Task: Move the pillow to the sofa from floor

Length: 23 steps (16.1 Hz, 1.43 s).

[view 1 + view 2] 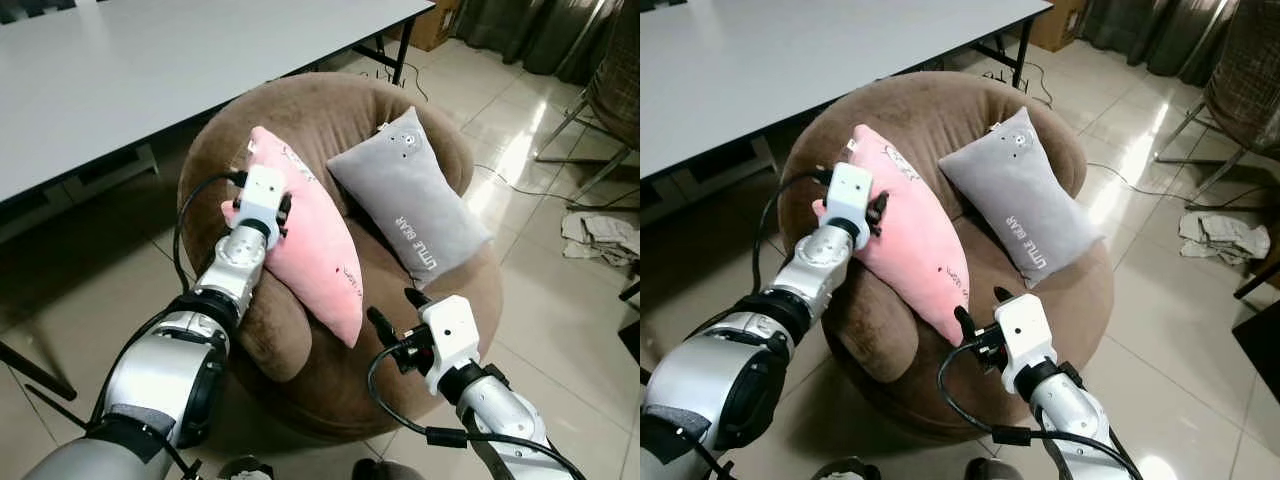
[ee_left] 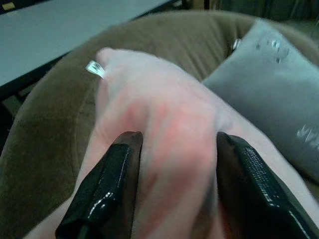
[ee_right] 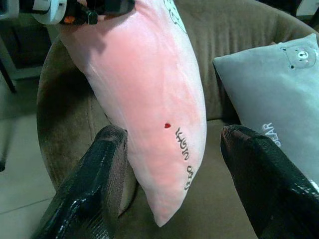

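A round brown sofa (image 1: 300,370) sits on a pale tiled floor (image 1: 560,330), next to a long white table (image 1: 150,70). A pink pillow (image 1: 310,245) stands tilted on its edge over the sofa's seat and left armrest, its lower corner pointing down toward the front of the seat. The left gripper (image 1: 283,212) is clamped on the pillow's upper left edge; in the left wrist view its two black fingers (image 2: 107,184) press into the pink fabric on either side, bunching it between them. The silver left arm reaches up to it from the lower left. The right gripper (image 1: 392,318) hangs just in front of the pillow's lower corner with its jaws spread wide and nothing between them; in the right wrist view the black fingers (image 3: 92,184) frame the pillow's lower end without touching it. Beside the pink pillow, leaning against the sofa's backrest, lies a grey pillow (image 1: 410,195) with a small bear face and white lettering. A crumpled cloth (image 1: 600,238) lies on the floor at the right, near some thin metal legs (image 1: 575,135).
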Available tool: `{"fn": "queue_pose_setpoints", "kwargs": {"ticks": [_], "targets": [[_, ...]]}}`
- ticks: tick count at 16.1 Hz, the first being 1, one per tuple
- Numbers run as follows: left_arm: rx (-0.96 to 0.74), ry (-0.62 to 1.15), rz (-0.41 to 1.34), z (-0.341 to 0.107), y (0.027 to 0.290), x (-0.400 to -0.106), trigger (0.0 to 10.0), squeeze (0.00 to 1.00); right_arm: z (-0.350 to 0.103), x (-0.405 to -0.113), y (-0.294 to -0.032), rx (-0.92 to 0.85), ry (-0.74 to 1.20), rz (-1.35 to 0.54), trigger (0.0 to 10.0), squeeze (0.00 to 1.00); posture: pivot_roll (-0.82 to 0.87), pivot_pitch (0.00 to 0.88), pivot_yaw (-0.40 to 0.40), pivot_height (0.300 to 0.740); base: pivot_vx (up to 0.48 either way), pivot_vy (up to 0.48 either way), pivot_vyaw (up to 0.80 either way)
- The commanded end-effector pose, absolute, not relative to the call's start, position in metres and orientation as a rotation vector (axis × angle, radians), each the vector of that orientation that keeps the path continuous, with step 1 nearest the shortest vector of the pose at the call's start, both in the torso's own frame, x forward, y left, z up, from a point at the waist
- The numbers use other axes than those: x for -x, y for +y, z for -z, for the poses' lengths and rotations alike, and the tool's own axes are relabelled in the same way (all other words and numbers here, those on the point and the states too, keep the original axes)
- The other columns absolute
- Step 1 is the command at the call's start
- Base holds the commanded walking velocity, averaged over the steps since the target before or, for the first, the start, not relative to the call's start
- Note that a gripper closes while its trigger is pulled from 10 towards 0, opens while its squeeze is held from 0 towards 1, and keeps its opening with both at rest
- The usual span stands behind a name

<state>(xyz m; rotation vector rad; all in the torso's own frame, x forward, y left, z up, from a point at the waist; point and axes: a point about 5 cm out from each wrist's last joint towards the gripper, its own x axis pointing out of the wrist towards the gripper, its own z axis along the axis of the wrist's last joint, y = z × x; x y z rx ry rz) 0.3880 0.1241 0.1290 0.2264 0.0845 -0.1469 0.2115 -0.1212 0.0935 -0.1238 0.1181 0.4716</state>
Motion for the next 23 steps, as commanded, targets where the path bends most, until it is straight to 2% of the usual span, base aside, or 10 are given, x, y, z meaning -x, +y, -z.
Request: {"fn": "queue_pose_setpoints", "kwargs": {"ticks": [1, 4, 6, 7, 8, 11, 14, 17, 21, 23], "targets": [[-0.189, 0.041, 0.139, -0.135, 0.130, -0.389, 10.0, 1.00, -0.094, -0.214, -0.124, 0.112, 0.115, -0.470, 10.0, 0.00, 0.04, 0.100, -0.058, 0.740, 0.000, 0.000, 0.00], [-0.107, -0.043, 0.142, -0.146, 0.144, -0.389, 10.0, 1.00, -0.095, -0.215, -0.126, 0.113, 0.109, -0.463, 10.0, 0.00, 0.05, 0.095, -0.063, 0.740, 0.000, 0.000, 0.00], [-0.028, -0.109, 0.210, -0.153, 0.148, -0.386, 10.0, 1.00, -0.096, -0.217, -0.127, 0.118, 0.100, -0.442, 10.0, 0.00, 0.04, 0.090, -0.055, 0.740, 0.000, 0.000, 0.00], [-0.005, -0.135, 0.233, -0.156, 0.150, -0.384, 10.0, 0.32, -0.096, -0.217, -0.128, 0.119, 0.100, -0.430, 10.0, 0.00, 0.04, 0.088, -0.054, 0.740, 0.000, 0.000, 0.00], [0.041, -0.189, 0.321, -0.161, 0.150, -0.377, 10.0, 0.00, -0.095, -0.216, -0.130, 0.129, 0.109, -0.401, 10.0, 0.00, 0.04, 0.087, -0.051, 0.740, 0.000, 0.000, 0.00], [0.022, -0.208, 0.380, -0.158, 0.151, -0.364, 10.0, 0.00, -0.092, -0.215, -0.133, 0.127, 0.112, -0.368, 10.0, 0.00, 0.04, 0.082, -0.053, 0.740, 0.000, 0.000, 0.00], [-0.093, -0.061, 0.297, -0.131, 0.151, -0.366, 10.0, 0.00, -0.090, -0.218, -0.131, 0.119, 0.112, -0.357, 10.0, 0.00, 0.05, 0.085, -0.058, 0.740, 0.000, 0.000, 0.00], [-0.165, 0.031, 0.172, -0.130, 0.149, -0.378, 10.0, 0.00, -0.090, -0.220, -0.130, 0.119, 0.109, -0.354, 10.0, 0.00, 0.05, 0.087, -0.047, 0.740, 0.000, 0.000, 0.00], [-0.048, 0.041, 0.232, -0.136, 0.138, -0.382, 10.0, 0.00, -0.087, -0.214, -0.135, 0.112, 0.118, -0.311, 10.0, 0.00, 0.03, 0.080, -0.016, 0.740, 0.000, 0.000, 0.00], [-0.077, 0.057, 0.273, -0.121, 0.139, -0.372, 10.0, 0.00, -0.088, -0.211, -0.137, 0.110, 0.111, -0.276, 10.0, 0.00, 0.01, 0.069, -0.012, 0.740, 0.000, 0.000, 0.00]]}}
